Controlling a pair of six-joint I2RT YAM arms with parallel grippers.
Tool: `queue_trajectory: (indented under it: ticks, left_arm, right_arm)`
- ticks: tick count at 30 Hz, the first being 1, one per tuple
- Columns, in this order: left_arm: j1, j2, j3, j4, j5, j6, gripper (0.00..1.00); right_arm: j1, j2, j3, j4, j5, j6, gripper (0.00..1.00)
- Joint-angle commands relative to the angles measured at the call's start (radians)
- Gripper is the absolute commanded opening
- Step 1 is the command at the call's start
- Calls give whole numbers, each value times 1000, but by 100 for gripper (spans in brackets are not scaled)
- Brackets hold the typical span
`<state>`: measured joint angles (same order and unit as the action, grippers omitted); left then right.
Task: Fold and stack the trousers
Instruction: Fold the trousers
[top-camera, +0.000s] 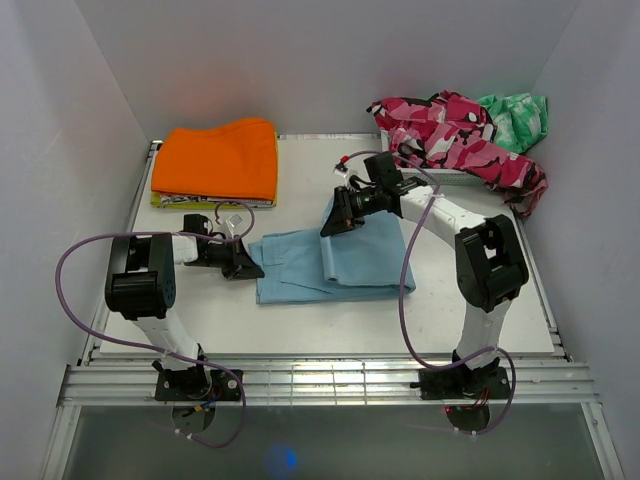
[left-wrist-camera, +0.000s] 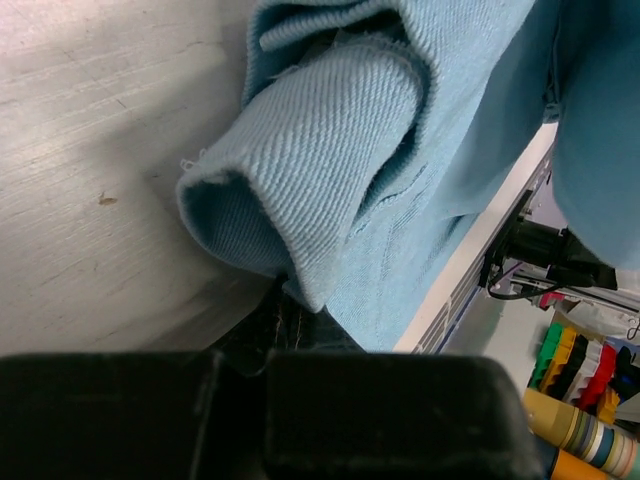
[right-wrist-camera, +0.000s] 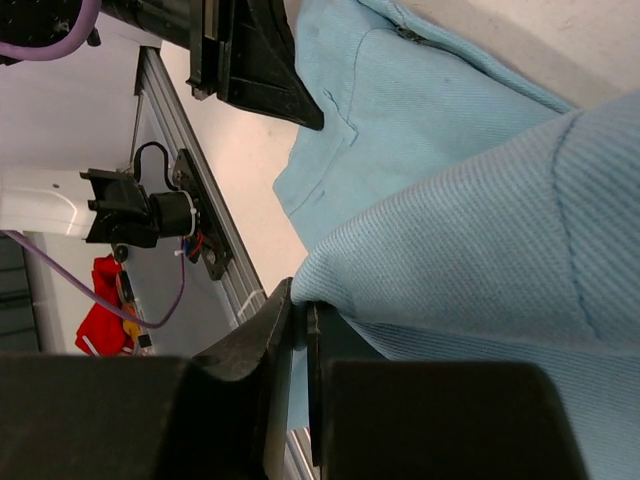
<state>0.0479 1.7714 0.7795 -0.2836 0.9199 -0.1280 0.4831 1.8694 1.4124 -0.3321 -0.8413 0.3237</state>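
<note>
At mid-bench, between the two arms: light sky-blue soft cloth trousers (top-camera: 300, 272), lying flat and partly doubled over, the right half sitting as a second layer.

Left end effector (top-camera: 252, 270) is low at the trousers' left edge, jaws closed tight. The wrist view shows a curled hem of blue twill raised off the surface just above the closed fingers, pinched there.

Right end effector (top-camera: 328, 228) is at the upper middle of the cloth, jaws nearly together, gripping a fold of the same trousers. The cloth drapes away from the pinch.

White flat bench (top-camera: 330, 325) carries everything.

Far left corner: folded bright orange garment (top-camera: 217, 160).

Far right corner: crumpled pink camouflage-patterned garment (top-camera: 450, 135), part of it hanging over the bench edge, with a green patterned cloth (top-camera: 515, 118) just behind it.

Both corner piles lie well apart from the trousers.
</note>
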Motion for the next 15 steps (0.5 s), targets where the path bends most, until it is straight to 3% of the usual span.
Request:
queue_trajectory:
  ticks: [1,15]
  left_arm:
    - [-23,-6,10,11,-47,-7,0]
    - [-31,6,-9,35,-53,-21,0]
  right_arm:
    - [55,10,43,142,-16,109,8]
    - [215,128,69,288,107,224,8]
